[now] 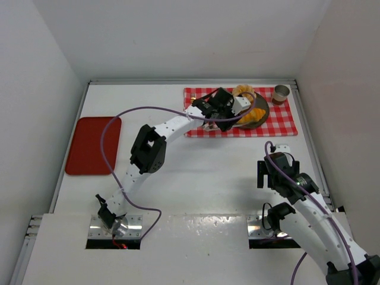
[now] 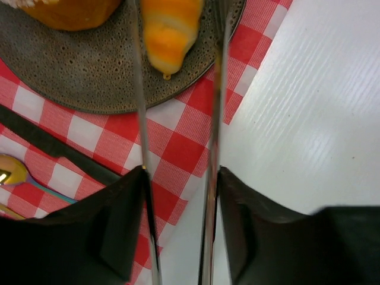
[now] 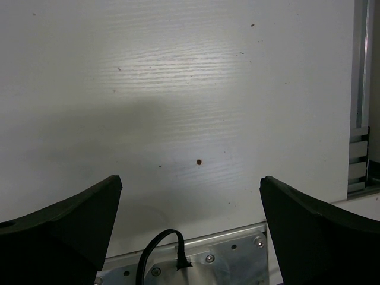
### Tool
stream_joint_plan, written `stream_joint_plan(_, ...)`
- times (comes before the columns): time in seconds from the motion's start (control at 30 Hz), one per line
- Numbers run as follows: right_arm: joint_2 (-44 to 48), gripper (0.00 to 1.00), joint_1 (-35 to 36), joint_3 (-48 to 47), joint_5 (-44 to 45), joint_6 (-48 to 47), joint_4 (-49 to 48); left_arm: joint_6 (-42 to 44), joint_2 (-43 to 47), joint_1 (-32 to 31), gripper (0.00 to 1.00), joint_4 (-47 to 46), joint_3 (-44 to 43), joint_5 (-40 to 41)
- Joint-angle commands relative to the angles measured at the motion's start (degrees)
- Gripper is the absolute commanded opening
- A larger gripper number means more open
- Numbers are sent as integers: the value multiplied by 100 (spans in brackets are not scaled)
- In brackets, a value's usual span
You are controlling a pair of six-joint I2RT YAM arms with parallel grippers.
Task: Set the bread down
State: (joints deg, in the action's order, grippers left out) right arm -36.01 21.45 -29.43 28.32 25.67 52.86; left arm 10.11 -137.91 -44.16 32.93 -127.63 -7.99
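Observation:
My left gripper (image 2: 181, 172) is half open around a pair of metal tongs (image 2: 212, 119), its black fingers (image 2: 119, 219) pressing on the outside of both arms. The tong arms reach over a dark speckled plate (image 2: 77, 83). An orange-striped bread (image 2: 169, 32) lies on the plate between the tong tips, against the left arm with a gap to the right one. A second bread (image 2: 71, 12) lies beside it. In the top view the left gripper (image 1: 230, 107) is just left of the plate (image 1: 262, 119). My right gripper (image 3: 190, 184) is open over bare table.
The plate stands on a red checked cloth (image 1: 285, 122) with a small cup (image 1: 281, 94) and a pastry ring (image 1: 243, 91) at its far edge. A black-handled knife (image 2: 53, 148) and a spoon (image 2: 12, 172) lie on the cloth. A red tray (image 1: 92, 144) lies at the left.

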Motion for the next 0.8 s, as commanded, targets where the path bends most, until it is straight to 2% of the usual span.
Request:
stream_joint_plan(0.0,59,100,-18,-186,86,-18,49,-9,264,-13,59,-252,-104,-133)
stream_joint_plan(0.1,77,100,-18,-186,69,17,49,-62,430,-13,67,-252,-104,-255)
stream_joint_plan(0.33,41,100,-18,-274,43,43,93,-114,949,-13,67,-252,-104,-413)
stream_joint_plan(0.47,77,100,-36,-300,60,61,163,-316,1397,92,61,-191,-42,-563)
stream_joint_plan(0.63,173,100,-27,-291,69,122,163,-457,2135,478,60,134,361,-800)
stream_joint_plan(0.73,191,100,-36,-282,8,184,119,-457,2724,802,60,467,774,-993)
stream_joint_plan(0.77,199,100,-27,-274,16,193,102,-457,3099,917,60,469,1158,-994)
